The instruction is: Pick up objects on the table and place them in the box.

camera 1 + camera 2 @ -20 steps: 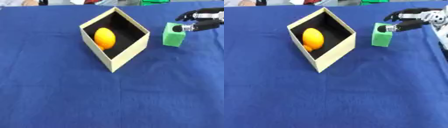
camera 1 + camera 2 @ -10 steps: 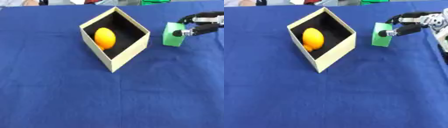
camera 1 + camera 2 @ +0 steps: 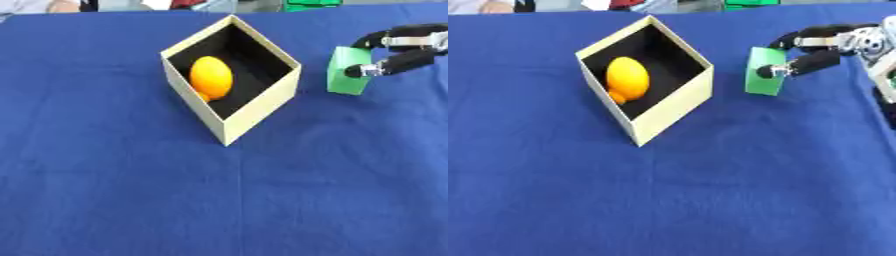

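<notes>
Green block (image 3: 347, 71), smooth-faced and boxy, pinched by right robot hand (image 3: 820, 47).

box (image 3: 229, 125): centre-upper frame, holds orange object (image 3: 211, 77)
green block (image 3: 346, 79): upper right, pinched by right hand (image 3: 404, 49)

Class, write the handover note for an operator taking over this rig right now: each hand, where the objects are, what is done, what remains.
Right hand: at the green block, fingers curled round its top and right face; block apparently on the blue table, right of the box.
Left hand: not in view.
Done: an orange fruit lies inside the box, with something small and orange under it.
Left: lift the green block and put it in the box.
</notes>
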